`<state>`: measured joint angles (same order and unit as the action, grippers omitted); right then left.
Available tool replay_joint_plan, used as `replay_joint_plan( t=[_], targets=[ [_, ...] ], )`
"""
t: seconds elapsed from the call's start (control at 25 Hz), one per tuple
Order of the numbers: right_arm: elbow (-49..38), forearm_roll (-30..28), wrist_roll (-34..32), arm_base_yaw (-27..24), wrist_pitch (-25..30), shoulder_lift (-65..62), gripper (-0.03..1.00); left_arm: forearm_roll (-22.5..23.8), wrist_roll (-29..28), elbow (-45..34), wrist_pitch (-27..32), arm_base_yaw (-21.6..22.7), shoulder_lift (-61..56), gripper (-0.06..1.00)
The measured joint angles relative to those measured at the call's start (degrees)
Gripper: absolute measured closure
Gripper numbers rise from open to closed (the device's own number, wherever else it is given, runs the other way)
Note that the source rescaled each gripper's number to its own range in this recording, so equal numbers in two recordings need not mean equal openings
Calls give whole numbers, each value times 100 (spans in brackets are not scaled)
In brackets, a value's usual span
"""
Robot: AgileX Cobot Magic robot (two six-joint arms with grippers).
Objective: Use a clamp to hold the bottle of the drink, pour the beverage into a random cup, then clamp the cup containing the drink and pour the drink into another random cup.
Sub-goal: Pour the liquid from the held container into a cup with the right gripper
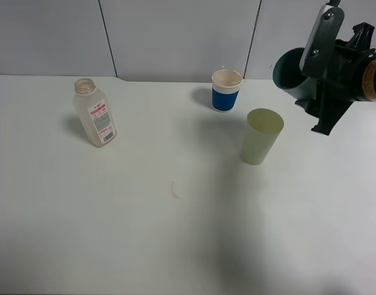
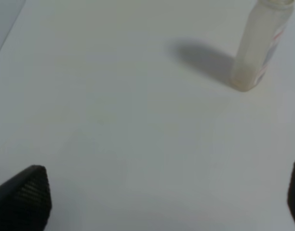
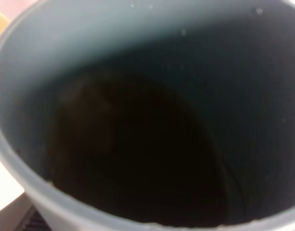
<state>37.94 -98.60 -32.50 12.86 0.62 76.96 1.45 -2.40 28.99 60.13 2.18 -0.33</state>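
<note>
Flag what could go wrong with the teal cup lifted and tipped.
The teal cup, tipped sideways in the right gripper, looks off to one side of the yellow-green cup, so any drink may land on the table. The yellow-green cup could topple if its rim is bumped; the blue-banded cup stands close behind it.

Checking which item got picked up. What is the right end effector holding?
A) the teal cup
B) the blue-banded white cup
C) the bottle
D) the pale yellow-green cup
A: the teal cup is clamped in the right end effector, up in the air and tipped sideways.
</note>
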Motion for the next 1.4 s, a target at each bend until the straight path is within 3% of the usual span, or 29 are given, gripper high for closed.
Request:
replay_joint_plan(
  t=[0.24, 1.4],
  targets=[
    [0, 0, 96, 154, 345, 0, 96, 0, 0, 0, 0, 0, 0, -6],
    [0, -87, 629, 168, 667, 0, 96, 0, 0, 0, 0, 0, 0, -6]
  ],
)
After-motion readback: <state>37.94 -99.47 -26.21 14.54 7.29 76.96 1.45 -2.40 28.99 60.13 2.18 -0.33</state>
